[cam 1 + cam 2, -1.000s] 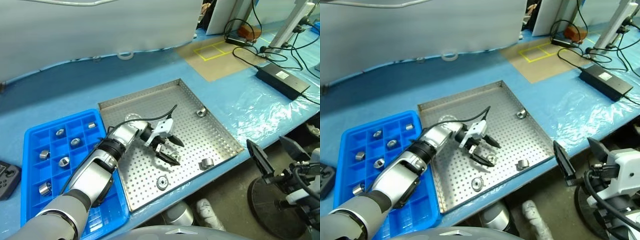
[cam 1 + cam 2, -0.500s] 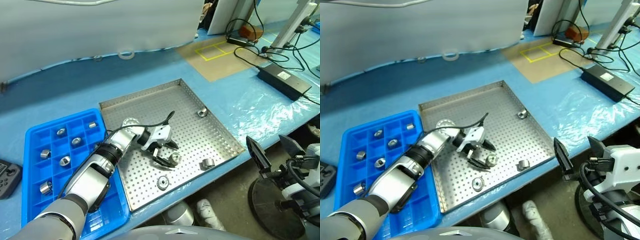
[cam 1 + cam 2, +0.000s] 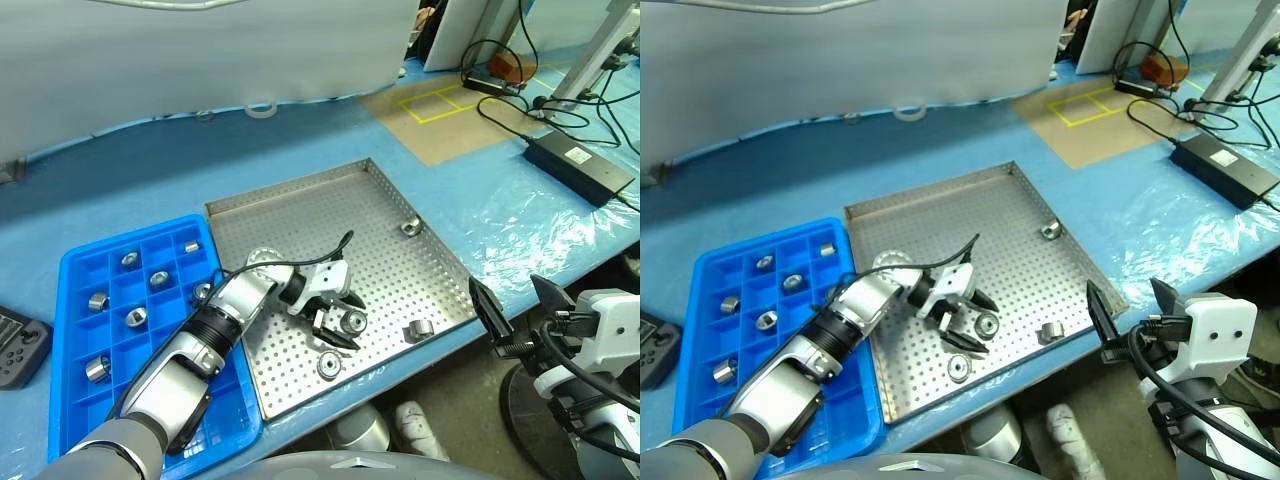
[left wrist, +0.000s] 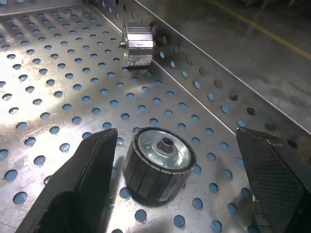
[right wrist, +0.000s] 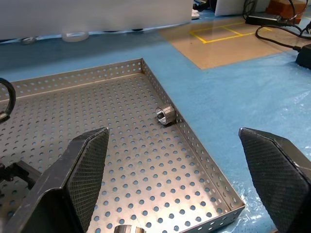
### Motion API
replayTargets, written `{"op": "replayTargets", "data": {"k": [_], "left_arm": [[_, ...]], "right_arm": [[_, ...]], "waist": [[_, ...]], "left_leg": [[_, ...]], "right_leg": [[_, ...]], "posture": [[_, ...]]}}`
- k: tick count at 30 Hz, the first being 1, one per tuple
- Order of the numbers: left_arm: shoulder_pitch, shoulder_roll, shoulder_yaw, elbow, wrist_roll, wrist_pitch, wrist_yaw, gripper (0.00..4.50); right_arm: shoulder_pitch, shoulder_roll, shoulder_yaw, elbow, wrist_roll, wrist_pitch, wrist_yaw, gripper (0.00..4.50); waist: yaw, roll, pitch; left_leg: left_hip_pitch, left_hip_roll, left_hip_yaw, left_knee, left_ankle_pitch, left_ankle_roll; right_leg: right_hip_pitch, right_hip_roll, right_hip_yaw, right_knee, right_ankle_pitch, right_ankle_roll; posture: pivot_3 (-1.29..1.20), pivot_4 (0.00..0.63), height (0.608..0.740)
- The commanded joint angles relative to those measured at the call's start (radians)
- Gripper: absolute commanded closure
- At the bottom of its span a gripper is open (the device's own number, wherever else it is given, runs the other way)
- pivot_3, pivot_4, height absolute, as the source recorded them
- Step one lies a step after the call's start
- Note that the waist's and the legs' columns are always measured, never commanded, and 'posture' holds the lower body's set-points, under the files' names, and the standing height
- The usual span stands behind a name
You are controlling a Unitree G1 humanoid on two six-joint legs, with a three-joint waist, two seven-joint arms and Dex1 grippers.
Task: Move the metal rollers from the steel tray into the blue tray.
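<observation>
Blue film-covered worktop, trays side by side, left end effector straddling a roller.

Running left to right, you have a dark handheld controller [image 3: 20, 345] at the worktop's [image 3: 130, 180] edge, then the blue tray [image 3: 75, 400] with seven metal rollers [image 3: 136, 316] sitting in separate compartments. Touching its side is the steel tray [image 3: 300, 205], where your left end effector [image 3: 339, 325] stands wide, its fingers either side of one roller [image 4: 159, 162] lying flat without gripping it; three more rollers lie apart near the rims. A white panel [image 3: 200, 50] backs the worktop, with a tan mat [image 3: 450, 110] marked in yellow tape, a black power brick [image 3: 580, 165] and cables at far right. Your right end effector [image 3: 512, 306] hangs wide open past the worktop's front edge.
</observation>
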Motion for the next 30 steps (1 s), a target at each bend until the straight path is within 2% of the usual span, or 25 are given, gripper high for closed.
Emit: {"op": "replayTargets", "data": {"k": [1,2,6,12,18,21,23,25,27,30], "left_arm": [[-0.006,-0.007,-0.004,-0.053,-0.019,0.031,0.015,0.41],[-0.006,-0.008,-0.008,-0.056,-0.019,0.033,0.015,0.41],[-0.015,-0.009,-0.026,-0.014,0.023,0.001,0.055,1.28],[-0.021,-0.004,-0.039,0.02,0.026,-0.056,0.039,1.28],[-0.004,-0.005,-0.046,-0.008,0.014,-0.037,0.032,1.28],[-0.008,-0.007,-0.045,0.011,0.023,-0.05,0.046,1.83],[-0.016,-0.012,-0.045,0.044,0.046,-0.073,0.08,2.4],[-0.022,-0.012,-0.051,0.075,0.05,-0.092,0.074,2.4],[-0.022,-0.011,-0.051,0.082,0.039,-0.106,0.054,2.72],[-0.036,-0.028,-0.041,0.113,0.059,-0.115,0.106,2.77]], "right_arm": [[0.001,-0.002,-0.017,-0.025,-0.015,0.001,-0.005,0.0],[0.0,-0.001,-0.018,-0.025,-0.015,0.002,-0.005,0.0],[0.015,0.004,-0.036,-0.025,-0.014,0.001,-0.001,0.0],[0.024,0.003,-0.033,-0.025,-0.02,-0.002,-0.001,0.0],[0.028,0.004,-0.052,-0.025,-0.016,0.01,0.0,0.0],[0.023,0.005,-0.059,-0.025,-0.011,0.016,0.001,0.0],[0.017,0.005,-0.063,-0.025,-0.009,0.025,0.003,0.0],[0.007,0.006,-0.067,-0.025,-0.007,0.037,0.006,0.0],[-0.005,0.01,-0.072,-0.025,-0.002,0.053,0.008,0.0],[-0.026,0.018,-0.079,-0.025,0.004,0.077,0.015,0.0]], "waist": [[0.0,0.0,0.0],[0.0,0.0,0.0],[0.0,0.0,0.0],[0.0,0.0,0.0],[0.0,0.0,0.0],[0.0,0.0,0.0],[0.001,0.0,0.0],[0.003,0.0,-0.001],[0.003,0.0,-0.001],[0.006,0.0,-0.001]], "left_leg": [[0.0,0.0,0.0,0.0,0.0,0.0],[0.0,0.0,0.0,0.0,0.0,0.0],[0.0,0.0,0.0,0.0,0.0,0.0],[-0.001,0.0,0.0,0.0,0.0,0.0],[0.0,0.0,0.0,0.0,0.0,0.0],[0.0,0.0,0.0,0.0,0.0,0.0],[0.0,0.0,0.0,0.0,0.0,0.0],[0.0,0.0,0.0,0.0,0.0,0.0],[0.0,0.0,0.0,0.0,0.0,0.0],[0.0,0.0,0.0,0.0,0.0,0.0]], "right_leg": [[0.0,0.0,0.0,0.0,0.0,0.0],[0.0,0.0,0.0,0.0,0.0,0.0],[0.0,0.0,0.0,0.0,0.0,0.0],[-0.001,0.0,0.0,0.0,0.0,0.0],[-0.001,0.0,0.0,0.0,0.0,0.0],[0.0,0.0,0.0,0.0,0.0,0.0],[0.0,0.0,0.0,0.0,0.0,0.0],[0.0,0.0,0.0,0.0,0.0,0.0],[0.0,0.0,0.0,0.0,0.0,0.0],[0.0,0.0,0.0,0.0,0.0,0.0]], "posture": [[-0.85,0.15,0.74],[-0.85,0.15,0.74],[-0.85,0.15,0.74],[-0.86,0.15,0.74],[-0.85,0.15,0.74],[-0.85,0.15,0.74],[-0.84,0.15,0.74],[-0.84,0.15,0.74],[-0.83,0.15,0.74],[-0.82,0.15,0.74]]}}
